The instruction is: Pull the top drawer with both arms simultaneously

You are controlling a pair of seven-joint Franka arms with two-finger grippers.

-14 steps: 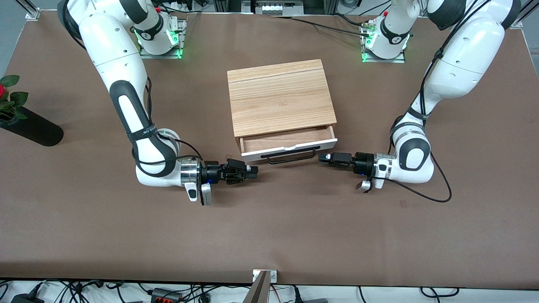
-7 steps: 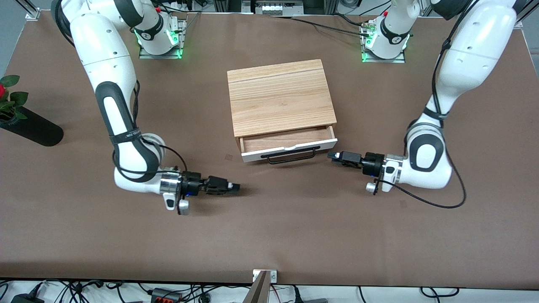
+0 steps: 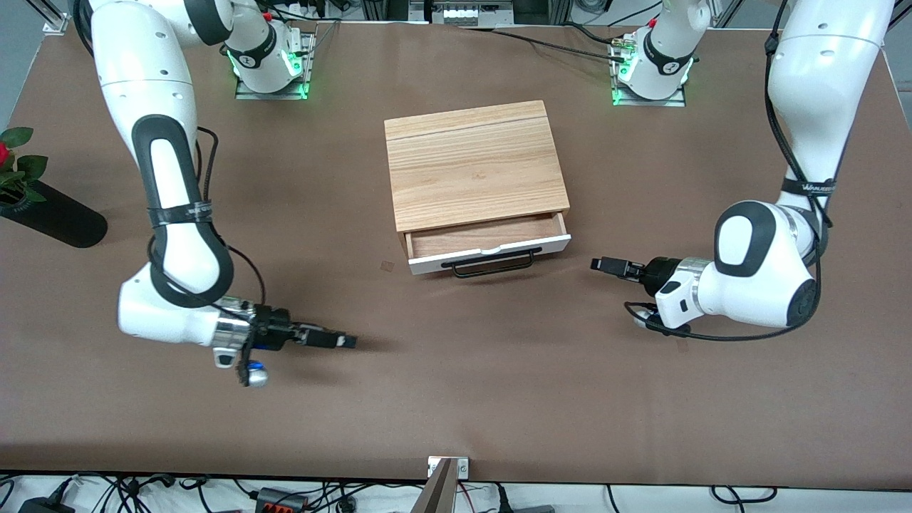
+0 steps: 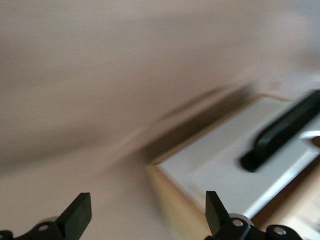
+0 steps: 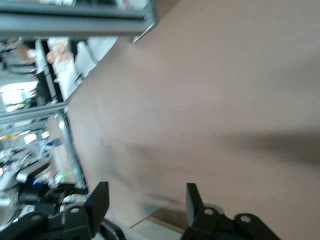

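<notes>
Both grippers are backing off the drawer (image 3: 489, 249) (already ajar), jaws wide and empty: left gripper (image 3: 604, 264), right gripper (image 3: 345, 341); keep retreating clear of the handle (image 3: 494, 265).

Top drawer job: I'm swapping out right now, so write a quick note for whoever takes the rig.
Left gripper: open, holding nothing, over the table off the left arm's end of the drawer.
Right gripper: open, holding nothing, over bare table toward the right arm's end, clear of the cabinet.
Top drawer: pulled partway out, wood inside showing, black handle free.
Done: the drawer is open and both arms are off it.
Left: probably nothing but parking the arms; pull further only if a fuller opening is wanted.
</notes>
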